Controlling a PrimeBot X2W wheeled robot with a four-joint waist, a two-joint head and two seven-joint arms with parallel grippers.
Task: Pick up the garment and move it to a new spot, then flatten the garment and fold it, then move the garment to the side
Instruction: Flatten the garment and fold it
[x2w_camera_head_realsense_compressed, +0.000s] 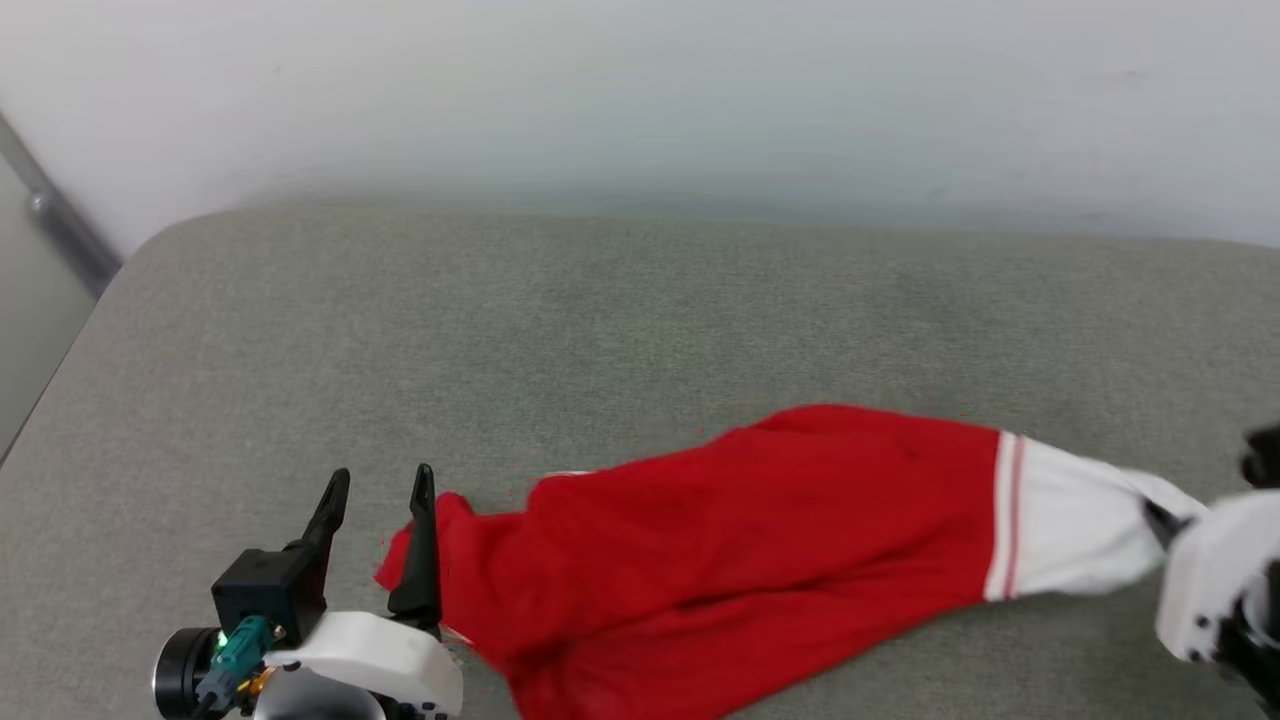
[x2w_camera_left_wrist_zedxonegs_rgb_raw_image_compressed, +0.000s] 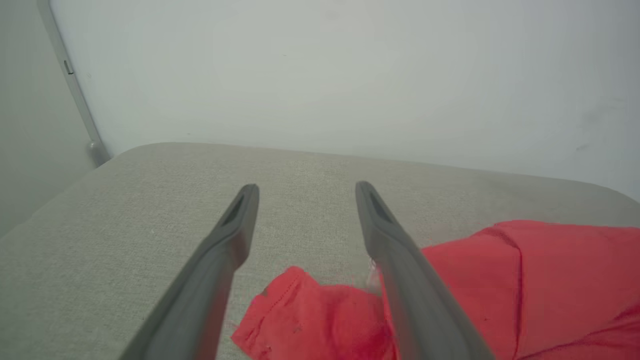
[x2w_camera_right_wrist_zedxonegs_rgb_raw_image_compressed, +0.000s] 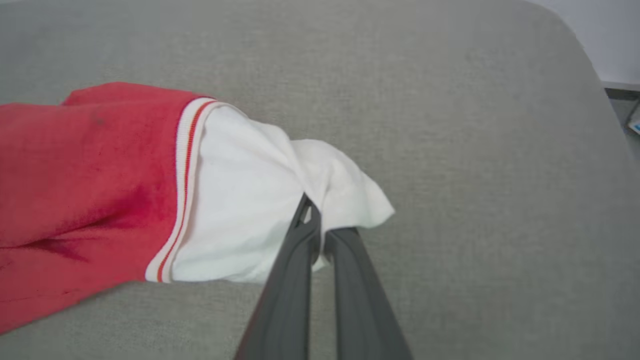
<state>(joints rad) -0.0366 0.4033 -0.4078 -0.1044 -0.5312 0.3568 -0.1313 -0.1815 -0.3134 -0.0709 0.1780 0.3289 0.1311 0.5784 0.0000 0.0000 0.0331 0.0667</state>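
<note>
- The garment, a bright red jersey shirt, lies stretched sideways across the near part of a grey fabric-covered surface. It spans the space between the two grippers.
- Its white sleeve points toward the robot's right. A red-white stripe trim runs where the sleeve meets the red body.
- The right gripper sits at the right edge of the head view, its tip at the far end of that sleeve.
- In the right wrist view the right gripper has its jaws pressed together and pinching the sleeve close to its cuff. The white cloth bunches up and folds around the dark fingers.
- In the same view the trim curves down the garment, with the red body spreading away to the view's left.
- The left gripper is at the lower left of the head view with its jaws spread wide and nothing between them. Its inner finger stands just beside the red corner at the garment's left end.
- In the left wrist view the left gripper points across the surface toward a pale wall.
- There, a red hemmed corner of the garment lies low between the two fingers. One finger crosses in front of the cloth, and I cannot tell whether it touches.
- A grey metal strip runs at a slant along the wall beyond the surface's far left corner.
</note>
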